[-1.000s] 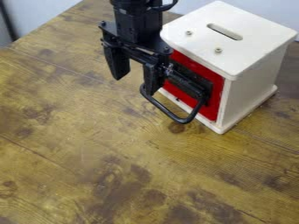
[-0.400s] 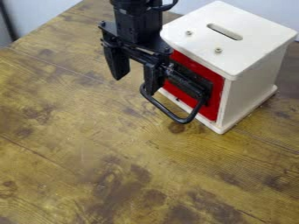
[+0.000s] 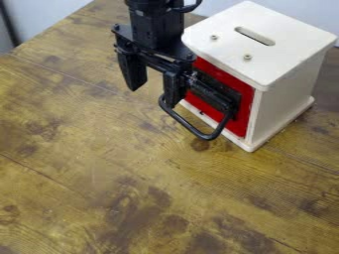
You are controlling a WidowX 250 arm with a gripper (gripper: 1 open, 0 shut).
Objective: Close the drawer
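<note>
Relative to the earlier frame, you will observe no visible displacement of any component. No legible brand, label or writing appears. The arm point(image 3: 157, 22) descends from the top edge, upright, in front of the white cabinet point(image 3: 261, 64). Your end effector point(image 3: 153, 87) points downward with its fingers spread wide. The red drawer point(image 3: 239, 117) sits in the cabinet's front, its black handle point(image 3: 189, 124) projecting over the worktop point(image 3: 99, 174).

Soft glare on the wood tabletop point(image 3: 93, 169)
</note>
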